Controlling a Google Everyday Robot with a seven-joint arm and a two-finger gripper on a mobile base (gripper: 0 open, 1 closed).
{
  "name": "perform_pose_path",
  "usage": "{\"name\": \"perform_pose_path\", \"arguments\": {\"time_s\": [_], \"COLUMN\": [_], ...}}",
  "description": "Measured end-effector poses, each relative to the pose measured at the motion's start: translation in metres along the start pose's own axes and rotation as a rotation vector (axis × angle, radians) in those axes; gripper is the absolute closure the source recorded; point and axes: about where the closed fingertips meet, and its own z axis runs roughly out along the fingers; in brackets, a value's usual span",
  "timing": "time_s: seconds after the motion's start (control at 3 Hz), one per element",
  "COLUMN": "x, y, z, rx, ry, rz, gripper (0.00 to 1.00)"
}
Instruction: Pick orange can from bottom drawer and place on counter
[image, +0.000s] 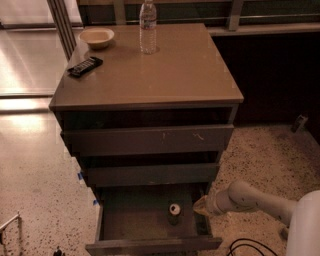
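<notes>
Camera view, one frame: bottom drawer (152, 245) stands pulled open, and the can (174, 209) sits upright on its floor, right of centre and towards the back. The claw (199, 206) is at the drawer's right edge, just beside the can but apart from it; the arm (252, 199) comes in low from the right. We cannot tell whether the claw is released or clenched. We judge the step to be the reach for the can, with no grasp made. The next move calls for bringing the claw over the drawer's side wall to the can and taking it without tipping it. The worktop (170, 75) holds a bottle (148, 27), a bowl (97, 37) and a remote (85, 66) along its back and left; its front right looks suitable for placing.
</notes>
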Motion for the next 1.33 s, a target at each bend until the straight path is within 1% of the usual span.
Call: {"name": "perform_pose_path", "arguments": {"time_s": [0.33,0.67,1.0,1.33], "x": [0.009,0.014,0.015,0.015], "y": [0.006,0.010,0.014,0.016], "z": [0.028,0.050,0.066,0.079], "rx": [-0.019,-0.034,-0.051,-0.062], "ry": [-0.005,-0.023,-0.039,-0.057], "rz": [-0.048,-0.084,-0.109,-0.131], "gripper": [0.81,0.58,0.35,0.29]}}
